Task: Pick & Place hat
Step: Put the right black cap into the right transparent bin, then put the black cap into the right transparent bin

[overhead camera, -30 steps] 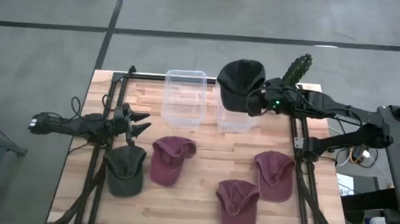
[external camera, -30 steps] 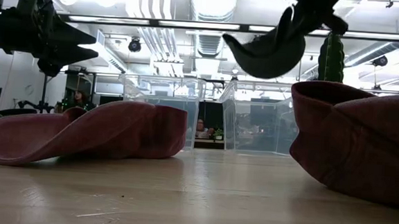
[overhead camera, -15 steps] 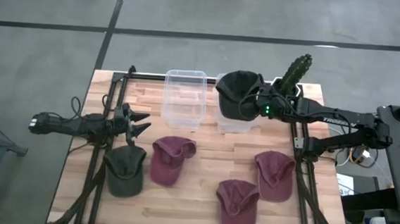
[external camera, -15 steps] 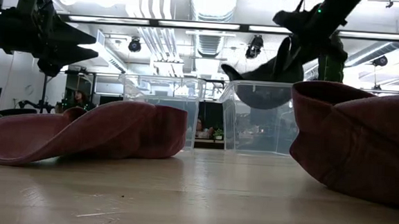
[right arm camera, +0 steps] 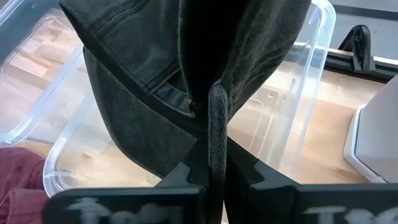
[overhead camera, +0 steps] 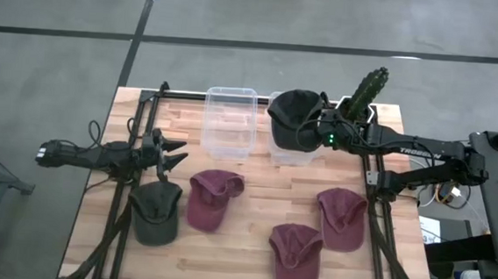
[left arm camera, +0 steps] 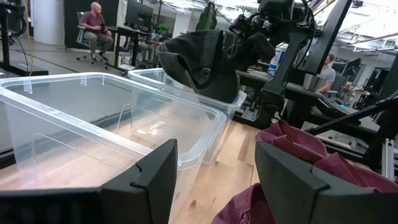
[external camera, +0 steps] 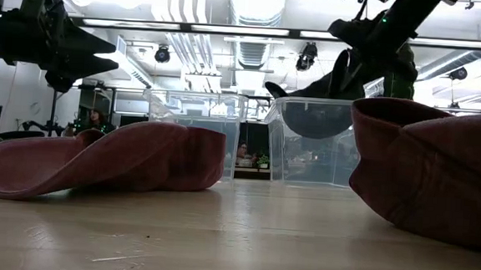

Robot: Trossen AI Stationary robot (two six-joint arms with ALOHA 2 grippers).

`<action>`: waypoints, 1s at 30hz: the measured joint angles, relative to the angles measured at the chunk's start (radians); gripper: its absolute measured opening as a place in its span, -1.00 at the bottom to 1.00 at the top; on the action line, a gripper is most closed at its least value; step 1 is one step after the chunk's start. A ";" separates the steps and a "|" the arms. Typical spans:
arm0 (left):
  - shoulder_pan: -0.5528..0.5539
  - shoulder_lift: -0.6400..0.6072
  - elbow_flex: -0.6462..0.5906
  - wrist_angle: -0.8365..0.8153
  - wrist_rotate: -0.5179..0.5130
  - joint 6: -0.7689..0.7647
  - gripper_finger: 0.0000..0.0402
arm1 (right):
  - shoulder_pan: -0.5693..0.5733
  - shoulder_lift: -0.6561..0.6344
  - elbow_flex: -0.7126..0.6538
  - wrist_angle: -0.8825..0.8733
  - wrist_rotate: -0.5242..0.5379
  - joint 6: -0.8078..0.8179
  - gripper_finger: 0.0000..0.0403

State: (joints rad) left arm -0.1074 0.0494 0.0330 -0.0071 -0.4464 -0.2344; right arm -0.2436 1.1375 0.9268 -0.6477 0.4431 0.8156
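Note:
A dark hat (overhead camera: 293, 116) hangs from my right gripper (overhead camera: 324, 136) over the right clear bin (overhead camera: 288, 153) at the table's far side. In the low view the hat's crown (external camera: 317, 119) is down between the bin's walls, above its floor. My right gripper (right arm camera: 214, 171) is shut on the hat. My left gripper (overhead camera: 174, 156) waits open at the table's left, above a dark green hat (overhead camera: 154, 212) lying flat on the wood. In the left wrist view my left gripper (left arm camera: 214, 180) looks across both bins toward the hanging hat (left arm camera: 200, 62). My right gripper pinches a fold of the hat's edge (right arm camera: 217, 124) between its two fingers (right arm camera: 186, 171). It comes from above and from the table's right, slanting down. The hat hangs slack below the fingers, its crown inside the right bin and clear of the floor.
A second clear bin (overhead camera: 230, 121) stands left of the first. Three maroon hats (overhead camera: 212, 198) (overhead camera: 295, 255) (overhead camera: 342, 218) lie on the near half of the table. A cactus (overhead camera: 369, 88) stands by the far right corner. Black rails run along both sides.
My right gripper has come down and a little toward the table's left, still shut on the dark hat. The hat, which hung above the right bin's rim, has sunk so its crown now sits between the bin's walls.

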 joint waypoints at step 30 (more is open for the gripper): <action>0.000 0.000 0.000 0.000 0.000 0.003 0.04 | 0.003 0.060 0.147 -0.204 -0.027 -0.069 -0.36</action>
State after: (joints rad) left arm -0.1070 0.0498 0.0330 -0.0067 -0.4465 -0.2314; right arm -0.2407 1.1980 1.0733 -0.8521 0.4160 0.7463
